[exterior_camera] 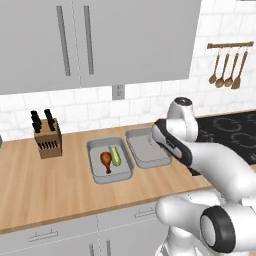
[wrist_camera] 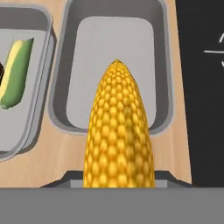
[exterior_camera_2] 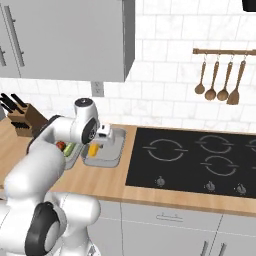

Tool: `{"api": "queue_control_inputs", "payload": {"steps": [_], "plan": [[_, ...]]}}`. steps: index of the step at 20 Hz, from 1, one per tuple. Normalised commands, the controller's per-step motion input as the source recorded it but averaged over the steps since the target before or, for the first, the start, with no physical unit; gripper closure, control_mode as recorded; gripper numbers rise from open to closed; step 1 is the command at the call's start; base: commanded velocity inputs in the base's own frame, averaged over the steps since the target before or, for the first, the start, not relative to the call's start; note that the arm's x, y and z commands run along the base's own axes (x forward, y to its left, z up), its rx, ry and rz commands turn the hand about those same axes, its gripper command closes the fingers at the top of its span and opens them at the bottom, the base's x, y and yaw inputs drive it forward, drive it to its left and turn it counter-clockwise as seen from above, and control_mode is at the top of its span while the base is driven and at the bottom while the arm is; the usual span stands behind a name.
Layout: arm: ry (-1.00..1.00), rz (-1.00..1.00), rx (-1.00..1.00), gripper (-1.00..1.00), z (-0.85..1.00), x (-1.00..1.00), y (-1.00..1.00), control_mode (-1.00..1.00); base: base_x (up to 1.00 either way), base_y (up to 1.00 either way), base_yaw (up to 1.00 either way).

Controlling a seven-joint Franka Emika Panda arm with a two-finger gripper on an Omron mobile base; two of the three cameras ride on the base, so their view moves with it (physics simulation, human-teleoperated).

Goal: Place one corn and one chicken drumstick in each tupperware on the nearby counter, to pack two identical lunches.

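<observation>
Your end effector (exterior_camera_2: 96, 145) hangs over the right grey rectangular tupperware (exterior_camera: 147, 148) on the light-brown wood-grain surface (exterior_camera: 45, 185), with a yellow bare corn cob (wrist_camera: 118, 135) in its grip. Just left of it you see the second grey tupperware (exterior_camera: 95, 172), with a green-husked corn (exterior_camera: 115, 155) and a brown chicken drumstick (exterior_camera: 106, 160) inside. Farther left stands the wooden knife block (exterior_camera: 48, 139); to the right lies the black cooktop (exterior_camera_2: 200, 162).

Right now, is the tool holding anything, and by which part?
Yes: a yellow corn cob, gripped at its near end, tip pointing out over the empty tupperware. The exact contact spot is hidden.
</observation>
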Motion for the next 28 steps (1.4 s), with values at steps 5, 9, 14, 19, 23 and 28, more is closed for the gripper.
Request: {"api": "queue_control_inputs", "payload": {"steps": [5,9,14,19,23,28], "plan": [[0.10,-0.11,0.00,1.00,-0.42,1.00,0.00,-1.00,0.00,0.00,0.00],[0.03,-0.11,0.00,1.00,-0.49,1.00,0.00,-1.00,0.00,0.00,0.00],[0.00,-0.04,0.02,1.00,-0.43,0.88,-0.24,-1.00,0.00,0.00,0.00],[0.00,0.00,0.00,1.00,-0.60,0.53,-0.10,-1.00,0.00,0.00,0.00],[0.00,0.00,-0.04,1.00,-0.54,0.09,0.04,-1.00,0.00,0.00,0.00],[0.00,0.00,0.00,-1.00,-0.26,-0.10,0.00,-1.00,0.00,0.00,0.00]]}}
